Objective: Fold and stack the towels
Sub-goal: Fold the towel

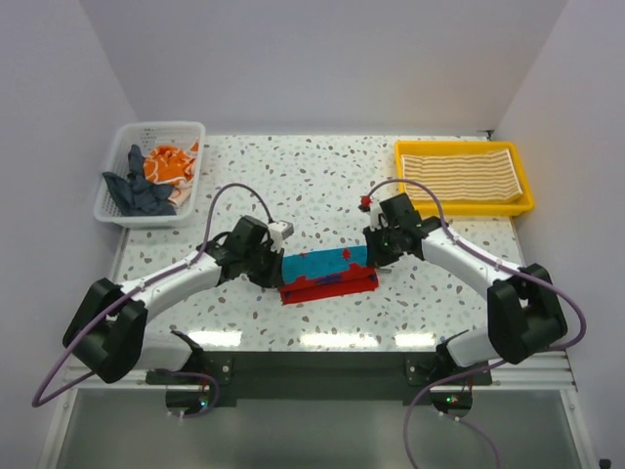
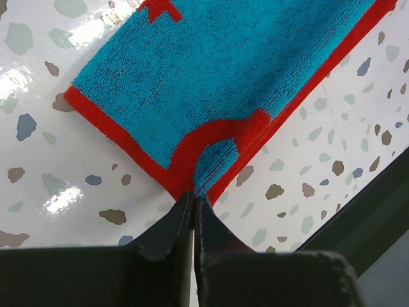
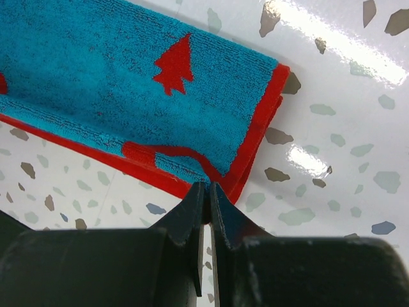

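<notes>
A teal towel with red border and red marks point(image 1: 327, 272) lies folded lengthwise at the table's front middle. My left gripper point(image 1: 271, 266) is shut on its near left corner point(image 2: 214, 160), my right gripper point(image 1: 379, 256) shut on its near right corner point(image 3: 214, 169). A tan-and-white striped towel point(image 1: 459, 175) lies folded flat in the yellow tray point(image 1: 464, 205) at the back right. An orange printed towel point(image 1: 168, 163) and a dark blue-grey towel point(image 1: 137, 191) lie crumpled in the white basket point(image 1: 115, 168) at the back left.
The speckled table point(image 1: 312, 186) stretches between basket and tray. Its dark front edge point(image 2: 364, 204) runs close beside the teal towel's left corner. White walls close in the back and sides.
</notes>
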Available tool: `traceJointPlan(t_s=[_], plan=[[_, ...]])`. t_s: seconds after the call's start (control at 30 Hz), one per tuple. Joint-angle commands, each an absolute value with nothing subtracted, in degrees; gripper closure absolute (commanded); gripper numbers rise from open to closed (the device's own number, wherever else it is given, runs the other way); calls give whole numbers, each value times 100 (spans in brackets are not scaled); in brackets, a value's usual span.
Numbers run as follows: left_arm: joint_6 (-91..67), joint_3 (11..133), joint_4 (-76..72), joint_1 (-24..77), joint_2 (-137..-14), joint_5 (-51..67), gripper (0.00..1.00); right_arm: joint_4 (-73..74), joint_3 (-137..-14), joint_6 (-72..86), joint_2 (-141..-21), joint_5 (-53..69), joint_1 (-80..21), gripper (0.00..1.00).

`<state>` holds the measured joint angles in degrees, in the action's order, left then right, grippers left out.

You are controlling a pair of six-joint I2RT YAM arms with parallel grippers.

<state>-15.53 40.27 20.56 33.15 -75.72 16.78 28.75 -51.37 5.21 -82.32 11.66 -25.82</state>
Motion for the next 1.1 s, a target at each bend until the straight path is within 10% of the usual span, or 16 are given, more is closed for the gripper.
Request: traceJointPlan(t_s=[0.0,0.33,0.67,1.07], plan=[[-1644,3894,2074,3349,-7681,1723,100,2733,-5071,659,-8297,993,-2514,100],[-1793,3665,1899,3436,-7655,1881,90,2610,-4887,809,-8332,1098,-2514,96],[-2276,3665,2082,3735,-6647,2083,41,3137,-4781,905,-7324,1529,-2549,73],[-2952,3911,1672,3902,-6625,1855,46,2612,-4676,1703,-6916,2275,-2593,71]])
